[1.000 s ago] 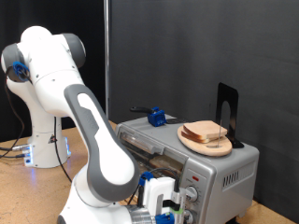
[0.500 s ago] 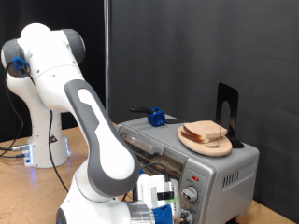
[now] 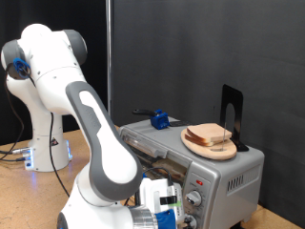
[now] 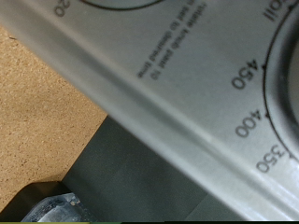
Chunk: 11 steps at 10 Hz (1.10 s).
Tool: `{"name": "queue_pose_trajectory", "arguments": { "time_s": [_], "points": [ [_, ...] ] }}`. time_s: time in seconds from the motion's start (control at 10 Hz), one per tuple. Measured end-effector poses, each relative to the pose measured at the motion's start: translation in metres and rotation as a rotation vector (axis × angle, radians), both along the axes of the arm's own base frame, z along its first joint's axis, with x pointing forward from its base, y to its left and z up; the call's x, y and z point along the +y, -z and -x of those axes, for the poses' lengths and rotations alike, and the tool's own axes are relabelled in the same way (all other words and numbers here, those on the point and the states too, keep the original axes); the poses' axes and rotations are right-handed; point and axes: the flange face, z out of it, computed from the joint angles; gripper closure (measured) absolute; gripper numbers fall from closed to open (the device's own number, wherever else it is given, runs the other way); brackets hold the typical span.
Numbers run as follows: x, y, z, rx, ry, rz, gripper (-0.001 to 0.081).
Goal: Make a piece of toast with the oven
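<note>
Jaws (whether open or closed cannot be told) are pressed close to the oven's (image 3: 195, 162) dial panel, while the piece of toast (image 3: 211, 136) is left on the wooden plate (image 3: 198, 148) atop it, not yet loaded.

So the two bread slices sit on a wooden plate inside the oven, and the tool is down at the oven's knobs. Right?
Not quite. The exterior view shows the bread slices on the wooden plate on top of the oven, not inside it. The rest holds: the tool is down at the knobs, and the wrist view shows dial markings close up.
</note>
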Motion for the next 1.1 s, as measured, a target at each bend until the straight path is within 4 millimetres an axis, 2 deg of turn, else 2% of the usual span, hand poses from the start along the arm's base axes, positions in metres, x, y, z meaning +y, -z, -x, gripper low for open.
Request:
{"name": "queue_pose_trajectory", "arguments": {
  "time_s": [0.1,0.2,0.3,0.4,0.5,0.6,0.7,0.8,1.1],
  "points": [
    [-0.001,0.001,-0.001,0.0,0.007,0.009,0.0696],
    [-0.004,0.003,-0.001,0.001,0.023,0.027,0.0631],
    [-0.007,0.005,-0.002,0.003,0.037,0.042,0.0631],
    [-0.01,0.008,-0.002,0.006,0.046,0.051,0.0425],
    [-0.013,0.011,-0.001,0.013,0.052,0.054,0.0289],
    [-0.015,0.011,0.001,0.043,0.056,0.034,0.0289],
    [-0.018,0.007,0.003,0.075,0.051,-0.005,0.0101],
    [-0.023,-0.003,0.01,0.098,0.028,-0.064,0.0029],
    [-0.048,-0.033,0.034,0.157,0.011,-0.126,0.0003]
  ]
}}
